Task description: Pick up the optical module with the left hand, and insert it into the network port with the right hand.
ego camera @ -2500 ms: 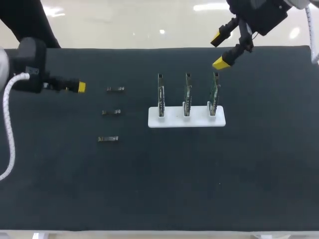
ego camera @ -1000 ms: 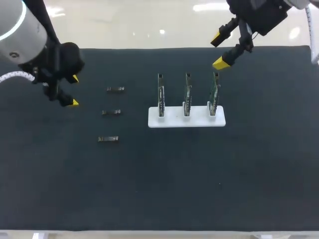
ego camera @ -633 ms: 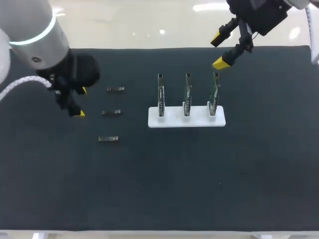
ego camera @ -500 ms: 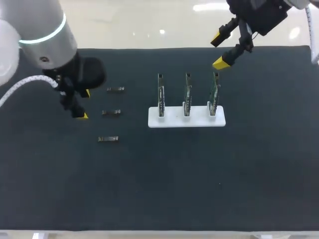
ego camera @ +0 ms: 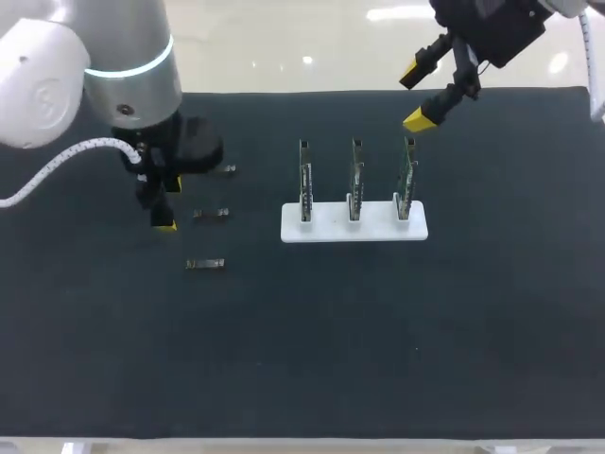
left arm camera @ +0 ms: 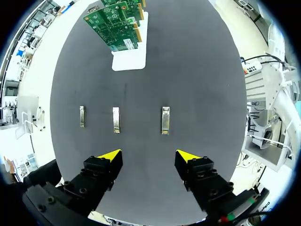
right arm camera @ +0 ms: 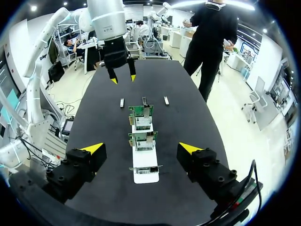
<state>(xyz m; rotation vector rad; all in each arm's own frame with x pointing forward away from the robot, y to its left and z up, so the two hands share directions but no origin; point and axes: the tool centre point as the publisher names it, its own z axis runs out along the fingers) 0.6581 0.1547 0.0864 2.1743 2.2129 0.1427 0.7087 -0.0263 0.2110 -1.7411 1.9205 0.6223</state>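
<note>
Three small metal optical modules lie in a column on the black table: the far one (ego camera: 225,170), the middle one (ego camera: 211,214) and the near one (ego camera: 205,264). My left gripper (ego camera: 166,203) hangs open just left of the far and middle modules, holding nothing. In the left wrist view the modules (left arm camera: 116,119) lie ahead of the left gripper (left arm camera: 148,155). A white holder (ego camera: 354,227) carries three upright green boards (ego camera: 355,175) with the network ports. My right gripper (ego camera: 416,95) hangs open above the far side of the rightmost board (ego camera: 407,175), empty.
In the right wrist view the boards (right arm camera: 142,138) stand in a row ahead of the right gripper (right arm camera: 141,148), with the modules (right arm camera: 144,100) and my left gripper (right arm camera: 122,77) beyond. Bare black table (ego camera: 378,340) spreads in front of the holder.
My left arm has swung in from the far left edge toward the modules, and its gripper now hangs beside them. The right arm has not moved.
</note>
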